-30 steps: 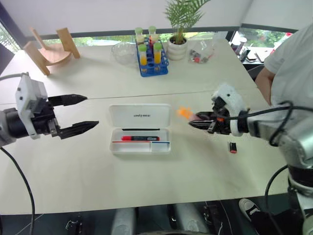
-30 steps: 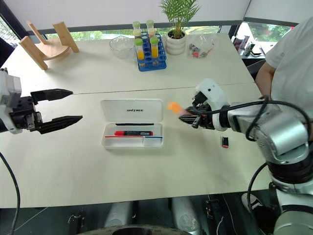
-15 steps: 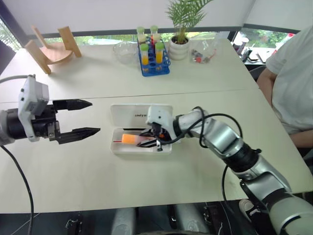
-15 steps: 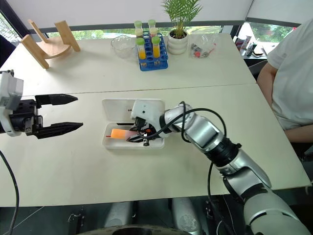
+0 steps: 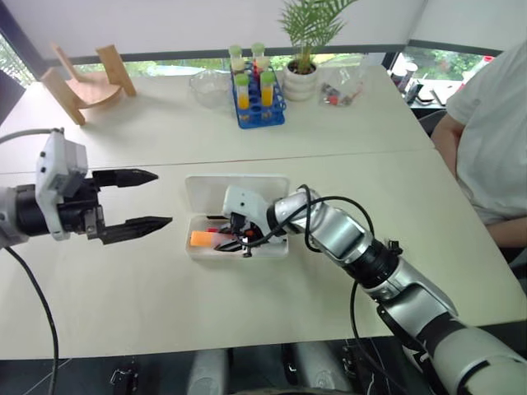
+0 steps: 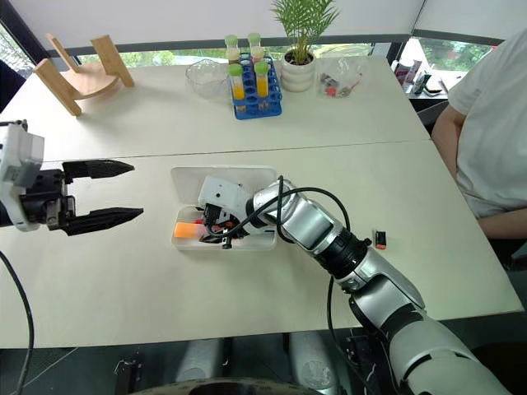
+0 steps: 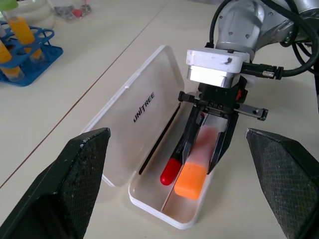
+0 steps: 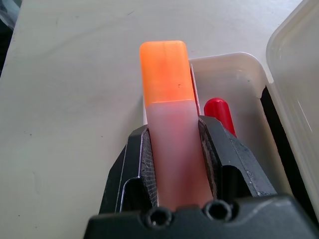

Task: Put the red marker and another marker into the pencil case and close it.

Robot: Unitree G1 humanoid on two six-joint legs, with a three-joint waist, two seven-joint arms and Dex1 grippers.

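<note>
Highlighter (image 8: 169, 114), orange-capped, sits clamped in the right gripper (image 7: 208, 149) over the open pencil case (image 7: 149, 107), beside the red marker (image 7: 170, 172) lying inside. Left gripper (image 5: 136, 200) hovers nearby, fingers spread wide, empty.

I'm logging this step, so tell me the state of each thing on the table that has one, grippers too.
pencil case: open, lid flat
red marker: lying inside the case
highlighter: capped, gripped over the case
right gripper: shut on the highlighter
left gripper: open, holding nothing

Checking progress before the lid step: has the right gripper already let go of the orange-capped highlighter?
No: the right gripper is shut on the highlighter, holding it over the open pencil case.
</note>
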